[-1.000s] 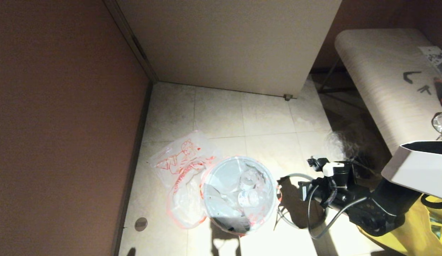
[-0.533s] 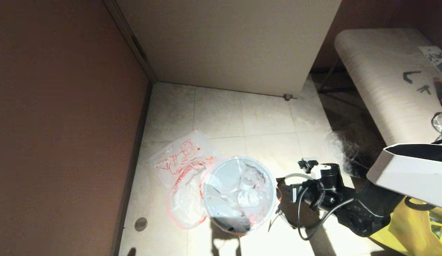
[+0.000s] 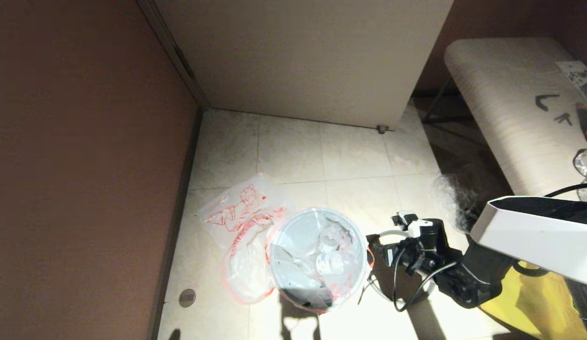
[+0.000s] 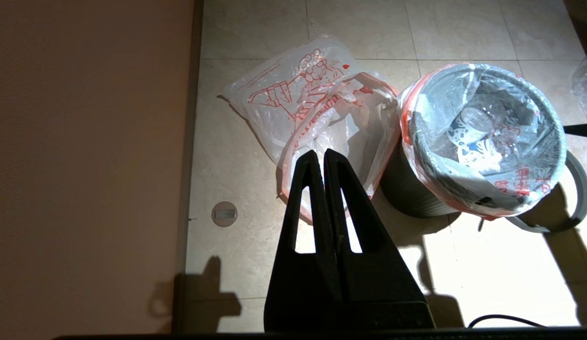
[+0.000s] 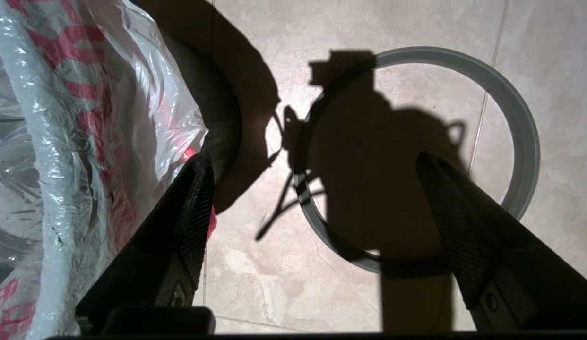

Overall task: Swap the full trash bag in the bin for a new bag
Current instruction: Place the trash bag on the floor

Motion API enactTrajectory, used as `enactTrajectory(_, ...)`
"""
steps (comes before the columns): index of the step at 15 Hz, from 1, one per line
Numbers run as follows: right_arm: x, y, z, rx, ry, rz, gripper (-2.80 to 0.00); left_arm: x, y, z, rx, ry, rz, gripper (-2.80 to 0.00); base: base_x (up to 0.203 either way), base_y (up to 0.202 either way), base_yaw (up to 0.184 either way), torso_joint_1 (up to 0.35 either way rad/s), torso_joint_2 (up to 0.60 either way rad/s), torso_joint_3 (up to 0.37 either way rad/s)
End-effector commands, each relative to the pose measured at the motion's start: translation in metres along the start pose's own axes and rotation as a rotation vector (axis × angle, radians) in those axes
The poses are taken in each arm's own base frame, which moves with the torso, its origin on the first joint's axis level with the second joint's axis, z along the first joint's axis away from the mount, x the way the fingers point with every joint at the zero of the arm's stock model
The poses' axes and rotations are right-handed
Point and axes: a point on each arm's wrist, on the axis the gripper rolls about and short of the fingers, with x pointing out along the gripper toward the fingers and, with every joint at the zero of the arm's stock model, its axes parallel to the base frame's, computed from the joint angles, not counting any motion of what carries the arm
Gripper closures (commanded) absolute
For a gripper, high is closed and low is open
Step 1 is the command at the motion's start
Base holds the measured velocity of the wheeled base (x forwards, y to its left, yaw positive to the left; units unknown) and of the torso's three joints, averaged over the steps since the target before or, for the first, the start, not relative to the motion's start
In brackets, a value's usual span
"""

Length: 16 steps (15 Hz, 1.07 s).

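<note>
The new bag (image 3: pixel 244 222) lies limp on the floor tiles, touching the bin (image 3: pixel 317 257), which holds the full trash bag (image 3: pixel 322 250). Just right of it, the right gripper (image 5: pixel 312 189) gapes wide, empty, above the grey ring (image 5: pixel 520 127)

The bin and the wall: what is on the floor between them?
The limp new bag lies there, against the bin; bare tile runs on to the wall. The head view shows it.
</note>
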Motion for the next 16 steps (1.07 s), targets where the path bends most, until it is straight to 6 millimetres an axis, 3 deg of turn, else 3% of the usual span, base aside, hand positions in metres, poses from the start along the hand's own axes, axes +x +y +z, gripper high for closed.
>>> enactTrajectory(1,0.005,0.000,-0.007,-0.004,0.009,-0.005,-2.80,0.000,0.000,0.000,-0.001,0.002,0.000,0.00,0.000,0.000,0.000,0.000,0.00,0.000)
enactTrajectory(16,0.022,0.015,-0.026,-0.037,0.043,0.003,-2.80,0.000,0.000,0.000,-0.001,0.000,0.000,0.00,0.000,0.000,0.000,0.000,0.00,0.000)
